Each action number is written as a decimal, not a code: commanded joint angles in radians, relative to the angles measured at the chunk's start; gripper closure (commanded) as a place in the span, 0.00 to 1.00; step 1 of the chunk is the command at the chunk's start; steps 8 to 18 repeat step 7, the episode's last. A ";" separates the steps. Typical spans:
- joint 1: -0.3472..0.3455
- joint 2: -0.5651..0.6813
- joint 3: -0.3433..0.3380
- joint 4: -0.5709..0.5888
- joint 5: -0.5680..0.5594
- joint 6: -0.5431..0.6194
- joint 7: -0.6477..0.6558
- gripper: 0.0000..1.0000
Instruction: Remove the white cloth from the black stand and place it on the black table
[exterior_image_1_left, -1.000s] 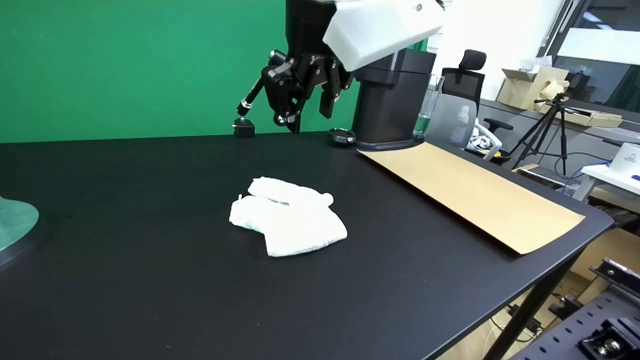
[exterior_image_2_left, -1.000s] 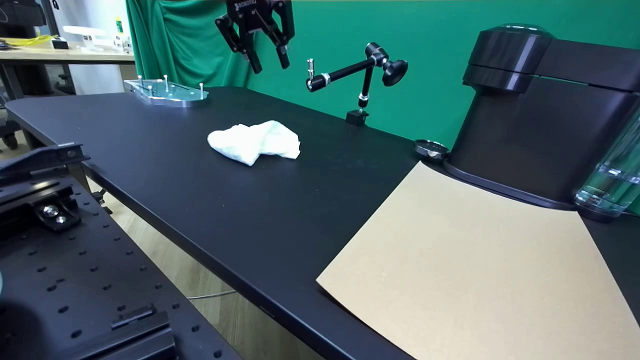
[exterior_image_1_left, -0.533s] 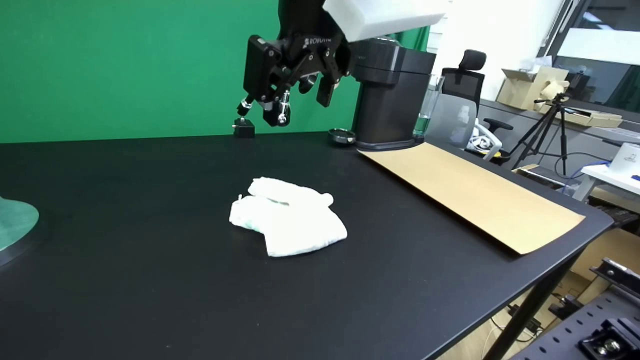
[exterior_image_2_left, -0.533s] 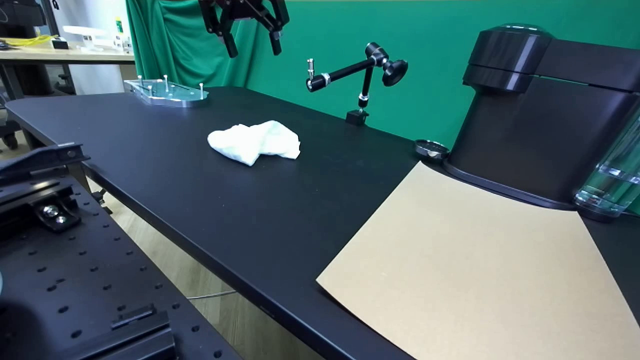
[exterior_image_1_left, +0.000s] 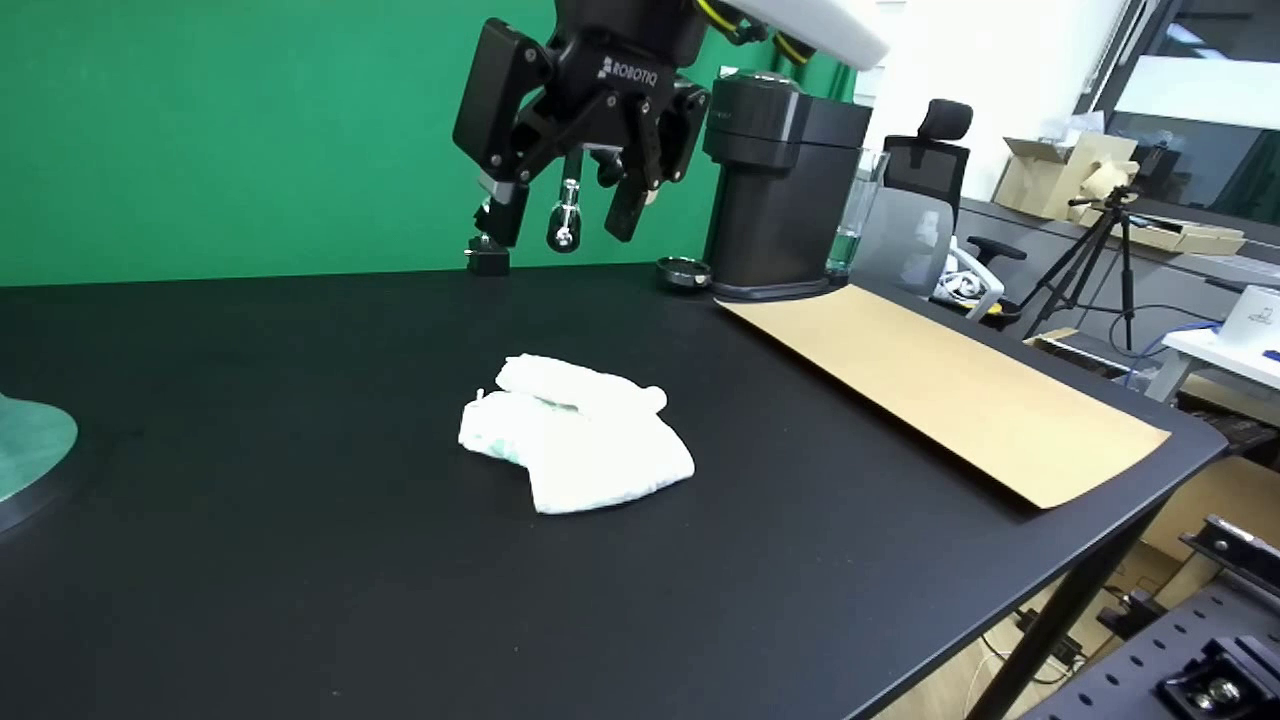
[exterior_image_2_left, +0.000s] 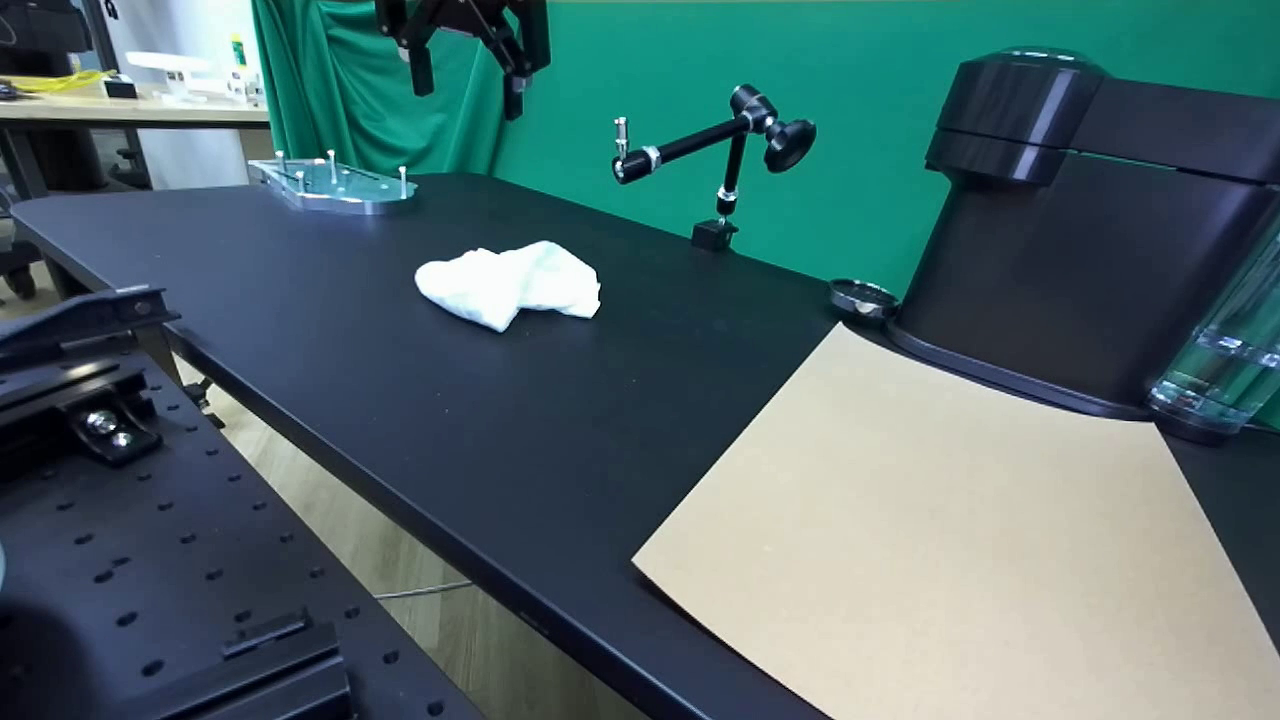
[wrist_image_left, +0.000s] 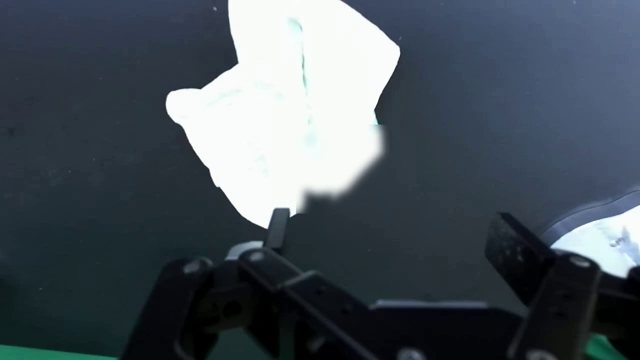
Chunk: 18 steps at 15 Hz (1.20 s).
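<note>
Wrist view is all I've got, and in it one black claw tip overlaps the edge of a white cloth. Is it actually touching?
Observer: No. Both exterior views show the gripper in the air, higher than the white cloth and apart from it.
Visitor: Is there a stand anywhere?
Observer: Yes, in an exterior view a black stand of jointed rods rises at the edge of the black table.
Visitor: What else am I missing?
Observer: A tan sheet lying on that table.

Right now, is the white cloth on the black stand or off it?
Off: in both exterior views, the cloth lies rumpled on the table, with a visible gap between it and the stand.
</note>
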 joint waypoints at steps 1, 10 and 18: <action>-0.058 0.098 0.043 -0.001 0.046 -0.091 -0.009 0.00; -0.081 0.133 0.035 -0.004 0.057 -0.117 -0.075 0.00; -0.081 0.133 0.035 -0.004 0.057 -0.117 -0.075 0.00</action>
